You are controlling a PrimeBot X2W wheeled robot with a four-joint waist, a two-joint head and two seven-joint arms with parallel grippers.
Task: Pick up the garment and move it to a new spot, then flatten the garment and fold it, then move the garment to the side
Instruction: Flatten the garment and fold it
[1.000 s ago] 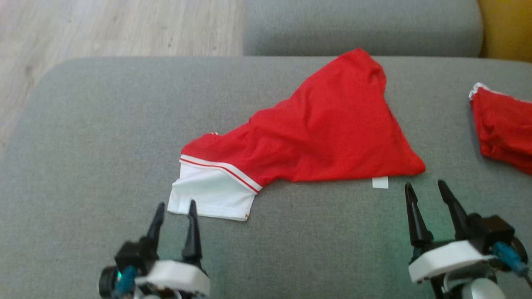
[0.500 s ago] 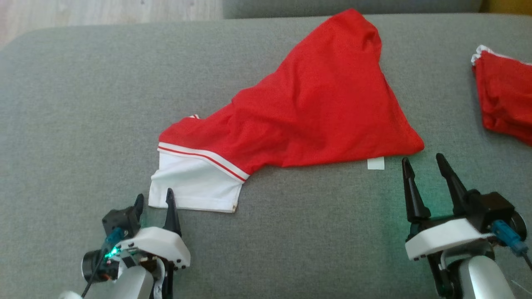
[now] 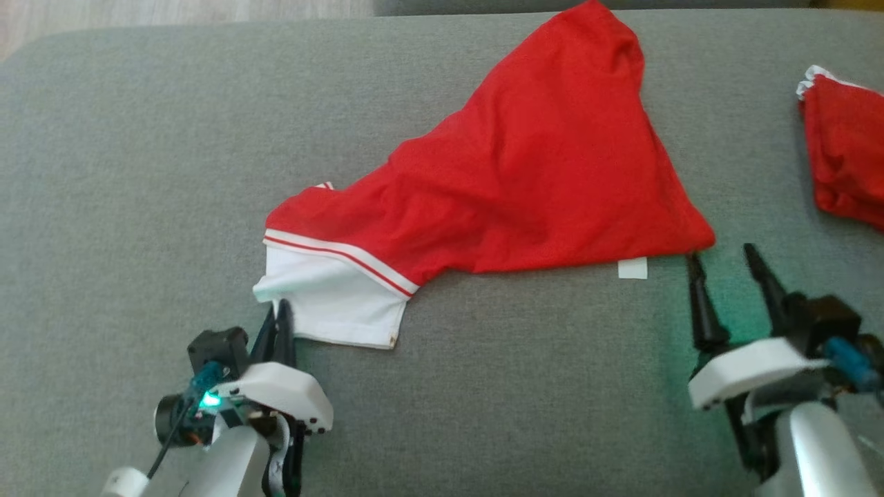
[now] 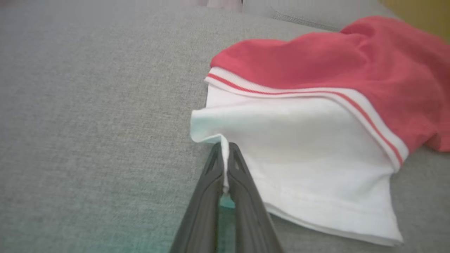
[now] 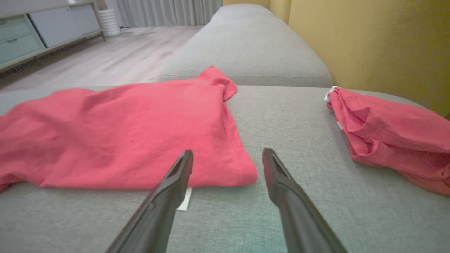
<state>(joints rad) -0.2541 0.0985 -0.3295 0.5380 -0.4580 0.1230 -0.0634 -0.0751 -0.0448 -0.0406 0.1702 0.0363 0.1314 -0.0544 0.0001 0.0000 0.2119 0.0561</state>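
Note:
The garment [image 3: 525,179] is a red shirt with a white, red-striped end, lying bunched across the grey cushion [image 3: 138,172]. My left gripper [image 3: 280,314] is shut on the near left corner of its white end [image 4: 299,140], and a thin fold of white cloth stands pinched between the fingers [image 4: 242,182]. My right gripper [image 3: 725,255] is open just short of the garment's red near right corner [image 5: 232,172], beside a small white label [image 3: 632,268]. Its two fingers [image 5: 281,179] straddle that corner without touching it.
A second red garment [image 3: 846,166] lies crumpled at the cushion's right edge. Another grey cushion [image 5: 242,45] adjoins at the back, with a yellow wall [image 5: 369,45] to the right. Wooden floor [image 5: 116,56] and a low cabinet [image 5: 42,28] lie beyond the left side.
My left gripper moved forward onto the white corner and closed on it. The right gripper edged toward the red corner. The camera tilted down.

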